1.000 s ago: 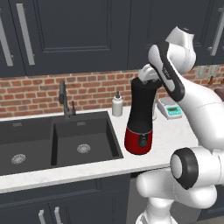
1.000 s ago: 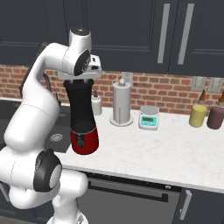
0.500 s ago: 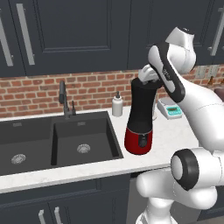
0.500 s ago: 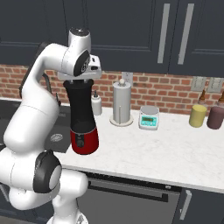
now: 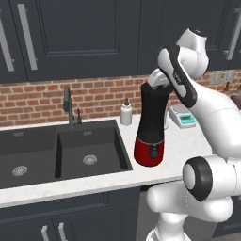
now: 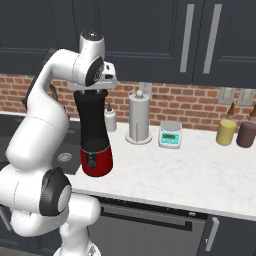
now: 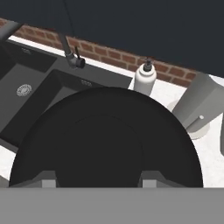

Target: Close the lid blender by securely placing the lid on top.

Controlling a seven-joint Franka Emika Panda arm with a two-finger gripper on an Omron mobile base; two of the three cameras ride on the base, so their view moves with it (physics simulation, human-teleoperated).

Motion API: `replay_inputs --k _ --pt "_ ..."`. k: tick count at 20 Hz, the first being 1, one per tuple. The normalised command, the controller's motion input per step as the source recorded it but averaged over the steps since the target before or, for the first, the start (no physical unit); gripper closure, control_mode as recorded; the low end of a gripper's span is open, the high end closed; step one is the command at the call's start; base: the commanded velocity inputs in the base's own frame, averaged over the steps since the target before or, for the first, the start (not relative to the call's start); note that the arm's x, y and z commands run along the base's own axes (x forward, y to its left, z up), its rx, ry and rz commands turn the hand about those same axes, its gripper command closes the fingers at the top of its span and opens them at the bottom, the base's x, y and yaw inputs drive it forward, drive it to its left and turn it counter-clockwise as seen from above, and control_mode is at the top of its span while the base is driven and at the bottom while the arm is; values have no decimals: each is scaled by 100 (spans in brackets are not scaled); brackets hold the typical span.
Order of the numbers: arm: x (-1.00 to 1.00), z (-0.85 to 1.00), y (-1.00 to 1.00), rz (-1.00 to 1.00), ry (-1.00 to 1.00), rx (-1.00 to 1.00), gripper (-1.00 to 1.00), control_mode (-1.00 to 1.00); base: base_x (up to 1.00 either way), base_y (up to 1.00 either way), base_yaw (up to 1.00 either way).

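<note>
Blender [image 5: 151, 123]: one, tall black jar widening upward on a glossy red rounded base with a dark button, standing on the white counter [image 6: 200, 170] just right of the black sink [image 5: 89, 146]. Lid [image 7: 107, 140]: one, flat round black disc, sitting right at the jar top under the hand. Gripper [image 7: 98, 179] directly above the jar, fingers drawn in close, clamped on the lid. One white soap bottle [image 6: 110, 119], one paper towel holder [image 6: 139, 119], one scale [image 6: 170, 134], two jars [image 6: 226, 132] at far right
</note>
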Motion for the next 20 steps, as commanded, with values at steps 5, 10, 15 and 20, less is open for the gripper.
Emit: replay_inputs --k 5,10,15,20 --pt "15 0 2 0 0 0 100 -100 0 0 0" --pt "1 0 6 0 0 0 100 -100 0 0 0" --pt "0 0 5 0 0 0 100 -100 0 0 0" --pt "0 0 0 0 0 0 100 -100 0 0 0"
